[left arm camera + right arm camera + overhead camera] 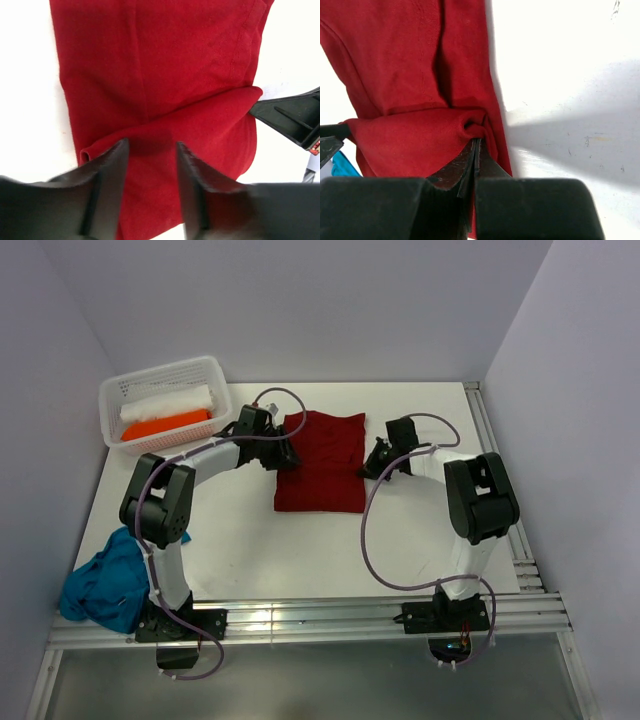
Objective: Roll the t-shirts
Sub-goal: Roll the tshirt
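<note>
A dark red t-shirt [320,462] lies folded into a near-square mid-table. Its end nearest both wrist cameras is turned over into a raised fold [200,120]. My left gripper [287,453] sits at the shirt's left edge, its fingers [112,170] partly open over the red cloth. At the right edge my right gripper [370,466] is shut, its tips [477,142] pinching the corner of the fold [420,135]. A teal-blue t-shirt [105,580] lies in a heap at the near left.
A white perforated basket [215,368] stands at the back left, holding a white roll [170,402] and an orange roll [165,426]. Walls close in on the left, back and right. A metal rail [500,480] runs along the table's right edge.
</note>
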`<state>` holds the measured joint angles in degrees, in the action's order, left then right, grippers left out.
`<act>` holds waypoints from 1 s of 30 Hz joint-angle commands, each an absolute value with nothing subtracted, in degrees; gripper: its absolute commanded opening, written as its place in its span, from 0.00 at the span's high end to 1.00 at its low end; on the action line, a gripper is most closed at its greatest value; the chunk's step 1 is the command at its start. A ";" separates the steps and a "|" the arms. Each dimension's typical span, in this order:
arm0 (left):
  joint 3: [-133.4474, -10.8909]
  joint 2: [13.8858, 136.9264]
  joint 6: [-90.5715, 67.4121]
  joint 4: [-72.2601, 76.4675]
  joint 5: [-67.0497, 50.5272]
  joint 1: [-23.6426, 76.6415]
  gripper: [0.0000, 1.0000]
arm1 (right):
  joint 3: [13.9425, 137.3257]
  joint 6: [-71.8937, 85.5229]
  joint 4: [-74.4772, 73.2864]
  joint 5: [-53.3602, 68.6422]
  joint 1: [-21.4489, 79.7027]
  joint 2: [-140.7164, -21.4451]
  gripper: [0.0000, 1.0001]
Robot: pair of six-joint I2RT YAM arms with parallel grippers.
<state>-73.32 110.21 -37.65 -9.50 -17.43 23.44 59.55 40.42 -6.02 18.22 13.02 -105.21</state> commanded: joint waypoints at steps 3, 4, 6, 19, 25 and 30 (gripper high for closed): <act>-75.05 105.48 -34.28 -8.08 -16.00 23.55 0.38 | 59.33 40.87 -3.95 17.49 13.10 -102.06 1.00; -75.32 104.51 -34.02 -8.61 -16.00 23.64 0.34 | 59.33 40.78 -4.13 17.58 13.10 -101.00 1.00; -74.54 100.91 -33.49 -8.35 -16.26 24.25 0.22 | 58.45 40.87 -3.96 18.10 13.18 -97.22 1.00; -54.76 92.01 -41.03 14.66 -31.02 27.24 0.25 | 47.39 44.12 17.29 39.55 18.63 -92.37 0.99; -50.19 97.20 -42.71 20.21 -33.92 28.21 0.32 | 43.69 46.32 24.51 41.48 19.86 -97.73 1.00; -46.32 100.63 -42.28 23.38 -32.62 28.30 0.32 | 39.91 48.69 30.67 40.70 19.42 -104.84 1.00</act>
<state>-47.22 100.03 -41.87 17.10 -31.20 28.12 41.34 46.74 23.75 40.05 19.68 -101.73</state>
